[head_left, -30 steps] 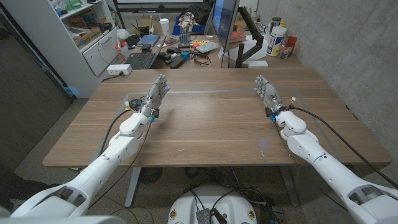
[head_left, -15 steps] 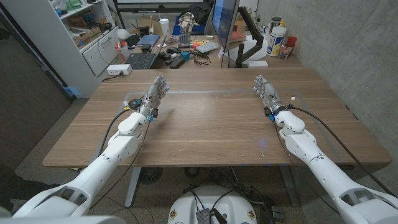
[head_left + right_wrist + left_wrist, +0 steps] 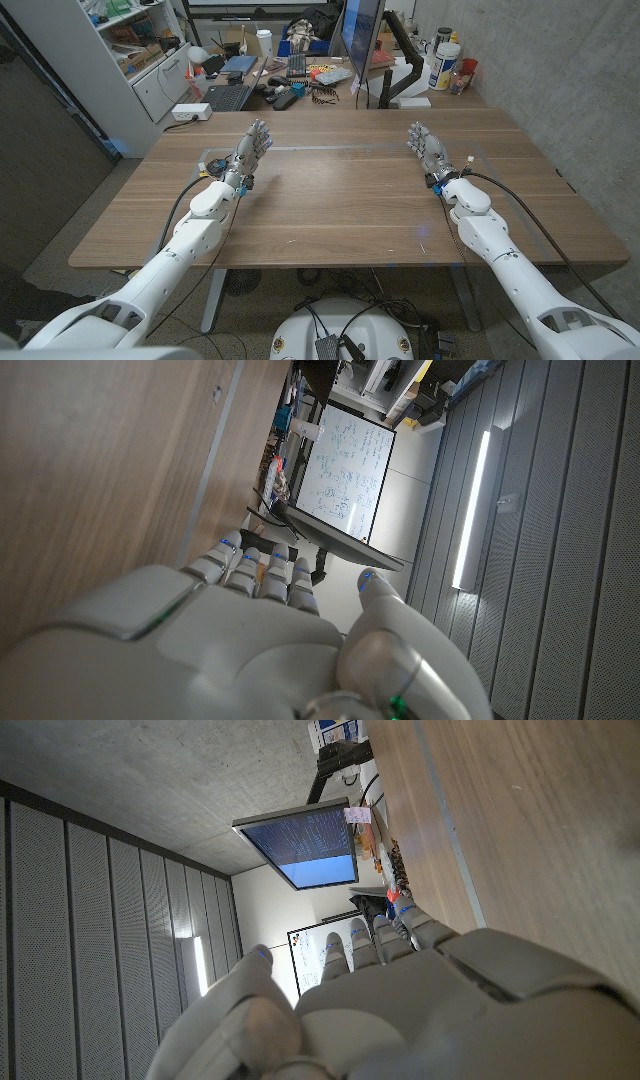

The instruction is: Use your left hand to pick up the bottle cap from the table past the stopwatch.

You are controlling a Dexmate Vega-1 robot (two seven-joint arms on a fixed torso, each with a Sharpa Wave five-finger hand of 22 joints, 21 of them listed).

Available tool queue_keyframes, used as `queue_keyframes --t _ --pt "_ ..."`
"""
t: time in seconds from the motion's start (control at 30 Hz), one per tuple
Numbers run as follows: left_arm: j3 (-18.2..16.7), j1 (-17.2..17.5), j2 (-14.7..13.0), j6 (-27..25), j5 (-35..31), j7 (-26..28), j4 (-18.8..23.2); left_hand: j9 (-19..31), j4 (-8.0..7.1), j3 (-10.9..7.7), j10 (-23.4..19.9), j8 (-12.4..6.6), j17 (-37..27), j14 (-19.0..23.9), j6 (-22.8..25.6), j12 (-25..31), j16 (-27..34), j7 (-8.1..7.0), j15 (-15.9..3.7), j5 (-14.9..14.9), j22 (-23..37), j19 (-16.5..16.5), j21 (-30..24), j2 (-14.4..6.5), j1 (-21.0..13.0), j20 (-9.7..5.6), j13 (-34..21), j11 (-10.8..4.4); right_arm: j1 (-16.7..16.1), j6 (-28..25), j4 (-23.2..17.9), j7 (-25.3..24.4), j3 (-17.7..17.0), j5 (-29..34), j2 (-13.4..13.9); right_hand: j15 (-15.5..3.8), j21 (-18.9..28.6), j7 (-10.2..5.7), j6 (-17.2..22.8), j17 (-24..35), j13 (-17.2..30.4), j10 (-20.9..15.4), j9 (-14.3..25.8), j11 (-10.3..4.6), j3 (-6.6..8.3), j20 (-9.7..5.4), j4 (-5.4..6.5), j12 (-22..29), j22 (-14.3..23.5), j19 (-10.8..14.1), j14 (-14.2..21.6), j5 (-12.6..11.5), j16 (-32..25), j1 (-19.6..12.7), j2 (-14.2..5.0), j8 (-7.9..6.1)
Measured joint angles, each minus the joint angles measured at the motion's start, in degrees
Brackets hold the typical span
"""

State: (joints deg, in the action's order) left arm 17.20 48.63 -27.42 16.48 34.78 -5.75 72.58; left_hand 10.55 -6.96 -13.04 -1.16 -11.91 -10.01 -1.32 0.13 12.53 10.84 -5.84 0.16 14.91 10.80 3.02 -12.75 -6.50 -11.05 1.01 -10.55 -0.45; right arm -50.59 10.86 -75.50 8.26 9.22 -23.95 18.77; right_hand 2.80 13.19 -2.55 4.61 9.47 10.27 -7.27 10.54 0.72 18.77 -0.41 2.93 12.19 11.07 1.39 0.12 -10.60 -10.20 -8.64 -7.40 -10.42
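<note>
Bottle cap: its position cannot be told from these views, so its relation to the fingers cannot be stated. A small pale connector is attached to the cabling over the brown wooden rectangular table [image 3: 340, 200] just beside the left wrist, on the outer side of the arm and behind the fingertips. The white and grey left hand [image 3: 250, 148] is over the left half of the table, with its fingers [image 3: 260, 130] extended, close together and pointing toward the far edge. It holds nothing. In the left wrist view the left hand [image 3: 400, 1010] shows its palm side, with the fingers [image 3: 385, 935] straight and side by side, the thumb set apart, and the table surface [image 3: 540, 820] alongside. The white and grey right hand [image 3: 425, 148] is over the right half of the table, well apart from the left hand, with fingers likewise extended toward the far edge and nothing in its grasp. The right wrist view shows the right hand [image 3: 230, 650] from the palm side, fingers straight and unloaded, with the table [image 3: 100, 450] beside it. Beyond the far edge of the table stand a dark flat monitor [image 3: 362, 35], a black open laptop [image 3: 228, 97] and a white shelf unit [image 3: 150, 60].
</note>
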Motion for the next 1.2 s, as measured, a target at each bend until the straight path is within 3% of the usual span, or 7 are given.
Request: queue_keyframes --t 0.23,0.8,1.2 --pt "-0.05 1.2 -2.67 -0.13 -2.43 0.02 2.85 0.0 1.58 -0.55 0.16 0.0 0.0 0.63 -0.12 0.0 0.0 -0.73 0.92 0.0 -0.13 0.31 0.0 1.0 -2.35 2.09 -0.27 -0.6 -0.3 -0.07 0.0 1.63 -1.4 1.78 -1.03 -0.01 0.0 0.0 0.0 0.0 0.0 0.23 0.0 0.23 0.0 0.0 0.0 0.0 0.0 0.0 -0.01 0.0 0.0 0.0 0.0 0.0" --pt "-0.65 5.33 -10.81 -2.17 -10.4 3.86 12.07 -0.01 5.32 -1.33 -1.06 0.0 -0.28 2.17 1.93 0.0 0.0 -3.62 0.42 -0.51 0.01 0.62 0.0 2.64 -6.72 2.4 -0.26 -1.82 -0.19 1.15 1.97 4.66 -3.25 4.03 -2.55 -0.03 0.0 0.0 0.0 -0.01 -0.01 0.44 -0.01 0.0 0.0 0.0 0.0 0.0 -0.01 -0.01 -0.01 0.0 0.0 0.0 0.0 0.0" --pt "-0.86 7.6 -16.48 -3.03 -15.75 5.42 17.87 -0.02 6.13 -1.46 -1.37 0.0 -0.27 2.39 2.22 0.0 0.0 -4.52 0.25 -0.51 0.0 0.62 0.0 3.16 -7.7 2.39 -0.26 -2.12 0.05 2.38 3.0 6.09 -3.65 4.77 -2.94 -0.04 0.0 0.0 -0.01 -0.01 -0.01 0.44 -0.01 0.0 -0.25 0.0 -0.25 0.0 -0.01 -0.01 -0.02 0.0 0.0 -0.01 -0.01 0.0"
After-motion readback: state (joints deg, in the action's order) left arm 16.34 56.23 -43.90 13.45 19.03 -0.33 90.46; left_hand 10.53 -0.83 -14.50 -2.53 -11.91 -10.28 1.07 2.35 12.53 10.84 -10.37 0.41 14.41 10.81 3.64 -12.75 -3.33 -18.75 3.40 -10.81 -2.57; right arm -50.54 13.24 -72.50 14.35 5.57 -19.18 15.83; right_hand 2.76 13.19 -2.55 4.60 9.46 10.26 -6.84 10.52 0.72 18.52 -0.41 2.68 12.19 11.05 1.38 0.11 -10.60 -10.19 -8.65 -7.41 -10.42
